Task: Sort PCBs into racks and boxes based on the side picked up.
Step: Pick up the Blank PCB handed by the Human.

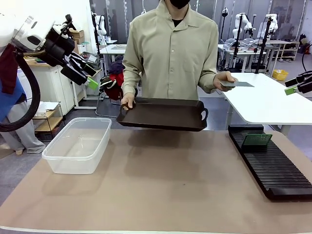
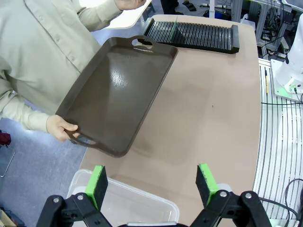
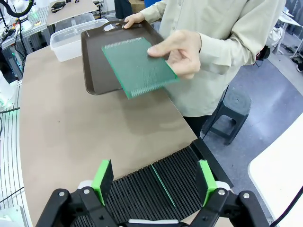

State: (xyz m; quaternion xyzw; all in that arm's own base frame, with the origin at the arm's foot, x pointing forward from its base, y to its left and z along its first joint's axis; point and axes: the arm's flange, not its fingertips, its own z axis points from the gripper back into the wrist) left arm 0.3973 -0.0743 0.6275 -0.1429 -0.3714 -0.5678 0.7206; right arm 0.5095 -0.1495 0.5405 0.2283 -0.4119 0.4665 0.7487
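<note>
The left claw (image 2: 151, 182) and right claw (image 3: 154, 177) both gape, released. At 1 o'clock a person's hand (image 3: 182, 52) holds a thin green rectangular board (image 3: 137, 66). A second green board (image 1: 257, 140) stands in the long black slotted rack (image 1: 278, 170) at 3 o'clock. The clear plastic tub (image 1: 73, 163) sits at 9 o'clock on the worktop (image 1: 170, 185).

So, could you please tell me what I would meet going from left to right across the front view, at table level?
clear box → dark tray, held up by the person → black rack
</note>
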